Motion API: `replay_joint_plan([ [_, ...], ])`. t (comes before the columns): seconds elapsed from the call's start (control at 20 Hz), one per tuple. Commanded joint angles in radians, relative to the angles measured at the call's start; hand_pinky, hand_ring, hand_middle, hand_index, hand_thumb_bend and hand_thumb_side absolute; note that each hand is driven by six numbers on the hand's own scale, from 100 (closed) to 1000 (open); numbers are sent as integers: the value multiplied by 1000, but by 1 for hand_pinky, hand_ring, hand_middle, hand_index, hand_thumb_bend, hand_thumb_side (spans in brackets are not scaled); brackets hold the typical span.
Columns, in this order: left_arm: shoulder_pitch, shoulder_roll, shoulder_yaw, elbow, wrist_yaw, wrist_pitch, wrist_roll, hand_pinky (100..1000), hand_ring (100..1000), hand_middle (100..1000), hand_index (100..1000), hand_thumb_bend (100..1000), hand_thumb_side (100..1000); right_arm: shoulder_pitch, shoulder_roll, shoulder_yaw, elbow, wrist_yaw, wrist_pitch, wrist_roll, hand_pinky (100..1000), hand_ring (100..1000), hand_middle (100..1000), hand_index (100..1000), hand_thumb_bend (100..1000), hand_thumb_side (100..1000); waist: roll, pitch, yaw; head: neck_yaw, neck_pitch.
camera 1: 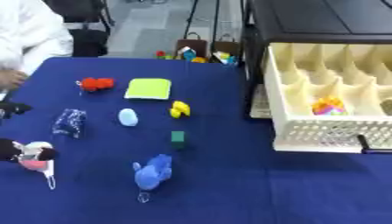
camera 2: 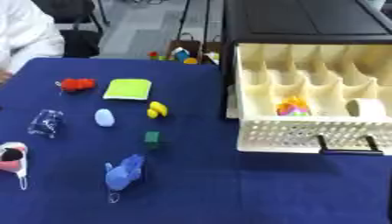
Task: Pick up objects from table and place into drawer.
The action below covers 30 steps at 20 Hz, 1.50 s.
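At the left edge of the left eye view, dark fingers of the left hand (camera 1: 9, 149) touch a pink and white toy (camera 1: 36, 158); whether they grasp it I cannot tell. On the blue table (camera 1: 229, 188) lie a blue plush animal (camera 1: 153, 172), a green cube (camera 1: 177, 137), a yellow duck (camera 1: 179, 109), a pale blue egg shape (camera 1: 128, 117), a patterned pouch (camera 1: 70, 122), a lime pad (camera 1: 149, 88) and a red toy (camera 1: 96, 83), all apart. The cream drawer (camera 2: 306, 133) stands open at right, holding a multicoloured toy (camera 2: 292, 106) and a white roll (camera 2: 368, 107). The right hand is not seen.
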Motion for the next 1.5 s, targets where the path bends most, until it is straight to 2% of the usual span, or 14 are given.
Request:
replay_joint_plan([
  [0.05,-20,39,0,35,5,-3,10,809,894,874,972,816,744,-18,-19,1,-9,-2,-9,-14,627,697,675,766,100,1000,3,-10,-1,4,-13],
  [0.2,-26,33,-9,74,18,-9,11,810,893,869,967,826,729,-18,-19,0,-9,-4,-9,-15,627,698,675,766,100,1000,3,-6,-4,7,-17],
  [0.55,-37,29,-32,128,20,-23,6,787,865,827,920,770,700,-20,-18,1,-9,-6,-9,-16,629,698,675,766,100,1000,4,2,-8,10,-23],
  [0.7,-42,28,-39,149,20,-29,2,779,849,807,904,772,686,-21,-18,1,-9,-7,-9,-17,629,698,675,766,100,1000,4,4,-10,12,-23],
  [1.15,-48,27,-48,173,16,-39,-3,770,841,800,899,768,687,-21,-18,1,-9,-8,-9,-18,629,698,675,766,100,1000,3,5,-12,13,-24],
  [1.2,-45,28,-52,180,12,-35,-7,758,826,786,889,680,659,-22,-18,1,-9,-8,-9,-18,630,698,674,766,100,1000,3,7,-14,16,-27],
  [1.5,-58,20,-67,241,-4,-37,-35,730,801,759,860,599,640,-25,-17,3,-9,-12,-11,-17,630,698,675,766,100,1000,0,11,-21,24,-33],
])
